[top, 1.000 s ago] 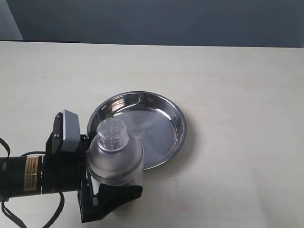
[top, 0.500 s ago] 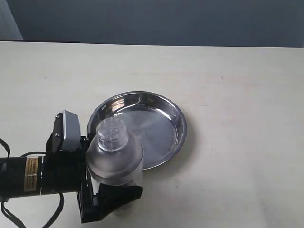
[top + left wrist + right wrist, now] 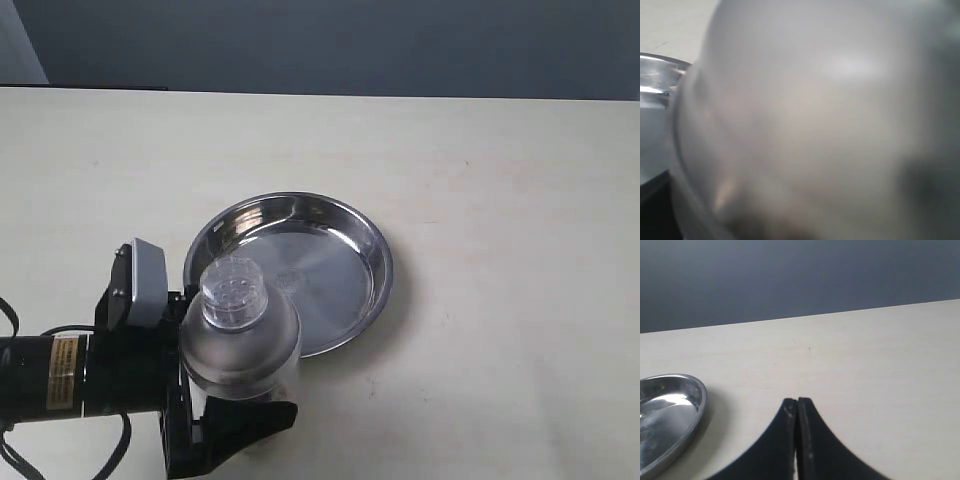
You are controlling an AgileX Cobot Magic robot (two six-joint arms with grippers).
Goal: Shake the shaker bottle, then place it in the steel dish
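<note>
Exterior view shows the left hand (image 3: 228, 378) open around the clear plastic shaker bottle with a frosted dome and a small perforated cap (image 3: 238, 335). The bottle stands upright, just beside the shiny round stainless-steel dish (image 3: 384, 268), where it overlaps the dish's rim. The dish lies on the pale table (image 3: 500, 190) with nothing in it, so the placing is not yet done. One moment cannot show whether the shaking is finished. In the left wrist view the bottle fills almost the whole picture. The right hand (image 3: 797, 412) has its fingers pressed together on nothing, over bare table.
</note>
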